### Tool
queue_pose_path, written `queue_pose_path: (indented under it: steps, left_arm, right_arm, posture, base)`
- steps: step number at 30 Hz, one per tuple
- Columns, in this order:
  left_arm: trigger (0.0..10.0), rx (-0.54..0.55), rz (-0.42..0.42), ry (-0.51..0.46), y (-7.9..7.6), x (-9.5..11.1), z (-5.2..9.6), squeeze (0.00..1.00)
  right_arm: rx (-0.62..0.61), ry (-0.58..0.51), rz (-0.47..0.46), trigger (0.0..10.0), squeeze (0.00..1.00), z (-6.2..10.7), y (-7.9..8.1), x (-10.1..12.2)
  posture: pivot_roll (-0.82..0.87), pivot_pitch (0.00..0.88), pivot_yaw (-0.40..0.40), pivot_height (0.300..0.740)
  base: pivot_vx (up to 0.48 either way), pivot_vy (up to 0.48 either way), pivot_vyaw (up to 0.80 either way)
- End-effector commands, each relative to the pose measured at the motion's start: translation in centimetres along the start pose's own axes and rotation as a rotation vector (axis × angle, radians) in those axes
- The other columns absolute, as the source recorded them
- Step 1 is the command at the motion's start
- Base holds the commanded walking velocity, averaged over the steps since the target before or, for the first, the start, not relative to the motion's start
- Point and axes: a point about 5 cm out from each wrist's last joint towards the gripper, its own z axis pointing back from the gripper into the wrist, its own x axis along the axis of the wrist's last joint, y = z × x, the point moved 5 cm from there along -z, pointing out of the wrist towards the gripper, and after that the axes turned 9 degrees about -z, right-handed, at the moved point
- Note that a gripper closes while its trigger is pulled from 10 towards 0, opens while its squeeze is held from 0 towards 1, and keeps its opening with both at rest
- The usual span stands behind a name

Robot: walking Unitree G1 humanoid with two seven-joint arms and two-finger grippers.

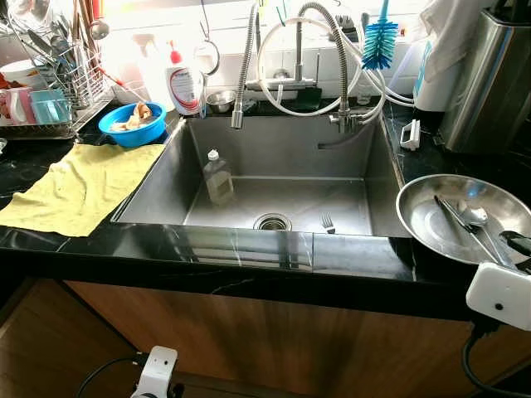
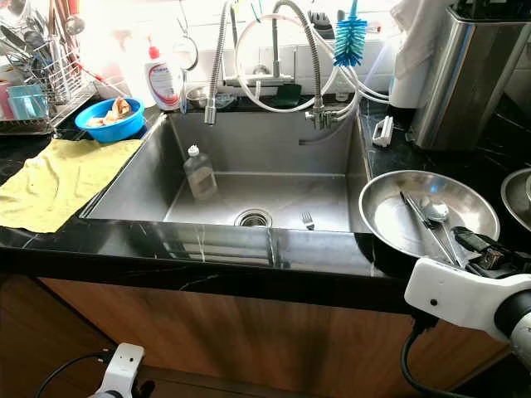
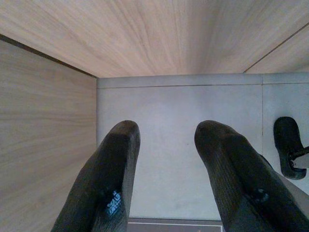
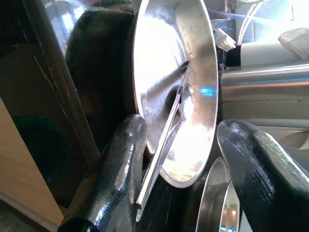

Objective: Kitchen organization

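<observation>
A round steel plate (image 2: 390, 217) lies on the black counter to the right of the sink (image 1: 274, 157). A spoon (image 2: 434, 211) and a long flat metal utensil (image 4: 166, 145) rest in it. My right gripper (image 4: 178, 140) is open at the plate's near rim, with the utensil's end between its fingers. Its black fingers (image 2: 474, 245) hover over the plate's front right edge. In the sink lie a fork (image 1: 327, 222) and a small clear bottle (image 1: 218, 177). My left gripper (image 3: 166, 133) hangs open, low beside the wooden cabinet.
A yellow cloth (image 1: 83, 186), a blue bowl (image 1: 133, 123) and a dish rack (image 1: 58, 91) are left of the sink. A soap bottle (image 1: 184, 83), hoses and a blue brush (image 1: 380, 41) stand behind it. A tall steel container (image 1: 494, 79) and a second steel dish (image 2: 518, 195) are at the right.
</observation>
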Motion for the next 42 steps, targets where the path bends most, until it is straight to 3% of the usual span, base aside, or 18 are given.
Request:
queue_pose_path:
  steps: [1, 2, 12, 21, 29, 38, 39, 40, 41, 42]
  left_arm:
    - [10.0, 0.006, -0.003, 0.018, 0.3, -0.7, 0.2, 0.0]
    - [10.0, 0.007, -0.003, 0.019, 0.3, -0.7, 0.2, 0.0]
    - [10.0, 0.008, -0.007, 0.027, 0.4, -1.0, 0.3, 0.0]
    - [10.0, -0.004, -0.015, 0.011, -0.9, 0.1, -0.2, 0.0]
    - [10.0, -0.005, -0.016, 0.007, -1.1, 0.3, -0.2, 0.0]
    - [10.0, 0.029, -0.01, 0.015, 2.1, -0.4, 0.4, 0.0]
    - [10.0, 0.031, -0.01, 0.017, 2.2, -0.5, 0.4, 0.0]
    - [10.0, 0.031, -0.01, 0.018, 2.2, -0.5, 0.4, 0.0]
    - [10.0, 0.029, -0.009, 0.02, 2.1, -0.5, 0.4, 0.0]
    - [10.0, 0.027, -0.009, 0.02, 1.9, -0.5, 0.3, 0.0]
  right_arm:
    - [0.006, -0.033, 0.0, 6.2, 0.0, 0.3, 0.1, 0.9]
    - [0.008, -0.037, -0.002, 0.0, 0.0, 0.2, 0.2, 0.9]
    - [0.011, -0.031, -0.009, 0.0, 0.0, 0.2, 0.3, 0.8]
    - [-0.006, -0.021, -0.008, 0.0, 0.0, 0.0, 0.0, 0.6]
    - [-0.013, -0.01, -0.005, 0.0, 0.0, 0.0, -0.1, 0.4]
    - [-0.047, -0.006, -0.008, 0.0, 0.0, -0.2, -0.7, 0.4]
    - [-0.06, -0.008, -0.011, 1.2, 0.0, -0.1, -1.0, 0.5]
    - [-0.065, -0.008, -0.011, 1.2, 0.0, -0.1, -1.1, 0.5]
    - [-0.085, -0.007, -0.012, 9.0, 0.0, -0.1, -1.5, 0.5]
    - [-0.091, -0.008, -0.013, 10.0, 0.0, -0.1, -1.6, 0.5]
  posture:
    - [-0.27, 0.0, 0.101, 0.74]
    - [-0.27, 0.0, 0.101, 0.74]
    - [-0.27, 0.0, 0.103, 0.74]
    - [-0.27, 0.0, 0.104, 0.74]
    - [-0.27, 0.0, 0.104, 0.74]
    - [-0.27, 0.0, 0.105, 0.74]
    - [-0.27, 0.0, 0.105, 0.74]
    - [-0.27, 0.0, 0.105, 0.74]
    - [-0.27, 0.0, 0.104, 0.74]
    - [-0.27, 0.0, 0.104, 0.74]
  base:
    - [0.0, 0.0, 0.0]
    - [0.0, 0.0, 0.0]
    - [0.0, 0.0, 0.0]
    - [0.0, 0.0, 0.0]
    - [0.0, 0.0, 0.0]
    - [0.0, 0.0, 0.0]
    - [0.0, 0.0, 0.0]
    - [0.0, 0.0, 0.0]
    - [0.0, 0.0, 0.0]
    - [0.0, 0.0, 0.0]
